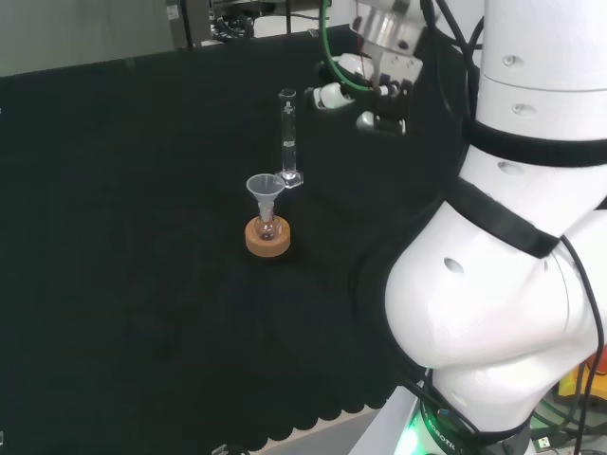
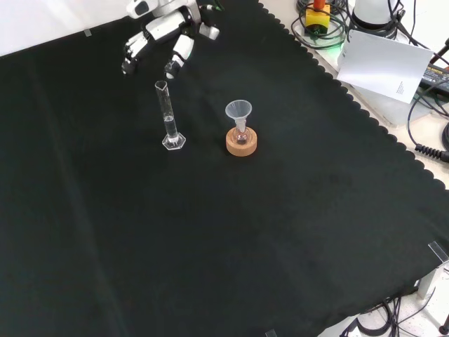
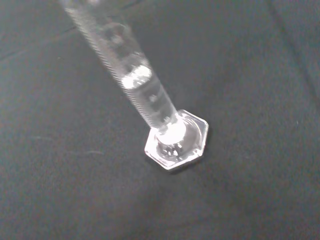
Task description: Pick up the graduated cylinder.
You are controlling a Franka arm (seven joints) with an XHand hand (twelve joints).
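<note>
- The graduated cylinder (image 2: 169, 119) is a slim clear tube with fine ribbed markings on a hexagonal clear foot (image 3: 176, 140); the wrist view shows a little clear liquid low in the tube.
- It stands upright on the black cloth (image 2: 280, 239), long axis vertical, spout at the top.
- In the front view it stands just left of the cork ring (image 2: 241, 142), which carries a small flask with a funnel (image 2: 238, 110) in it.
- The hand (image 2: 165, 31) hovers beyond the cylinder's top, apart from it, fingers relaxed and spread downward, grasping nothing.
</note>
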